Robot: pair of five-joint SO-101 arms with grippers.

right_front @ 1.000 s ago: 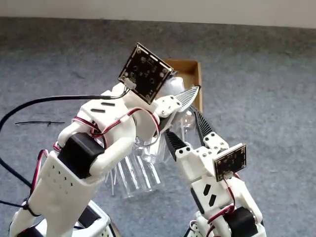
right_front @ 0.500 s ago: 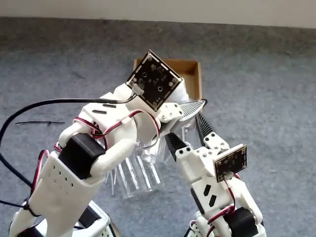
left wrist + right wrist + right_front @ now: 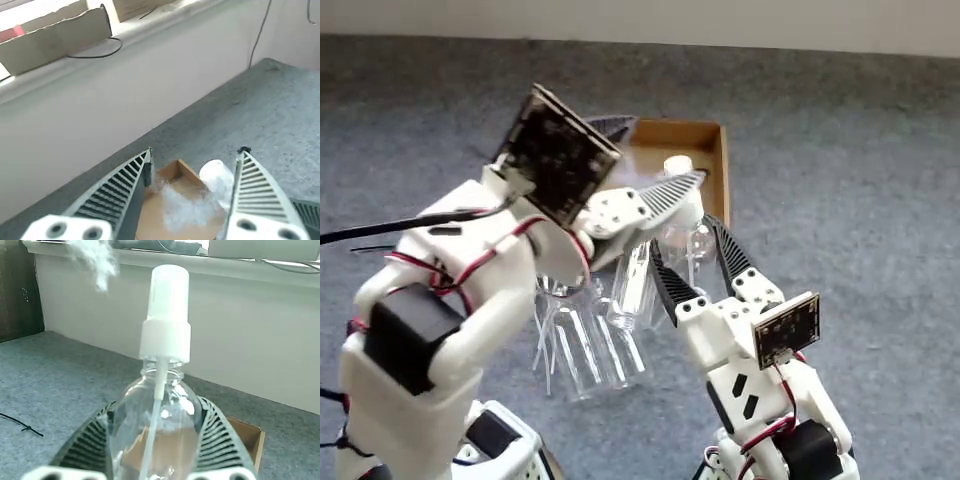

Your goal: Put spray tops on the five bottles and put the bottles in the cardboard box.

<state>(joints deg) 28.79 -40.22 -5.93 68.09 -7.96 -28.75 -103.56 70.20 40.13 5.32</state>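
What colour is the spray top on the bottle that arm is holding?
The spray top is white, on a clear bottle; the right wrist view shows it best.

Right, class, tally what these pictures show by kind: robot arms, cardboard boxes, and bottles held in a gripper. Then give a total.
Robot arms: 2, the left arm and the right arm
cardboard boxes: 3
bottle held in the right gripper: 1
Total: 6
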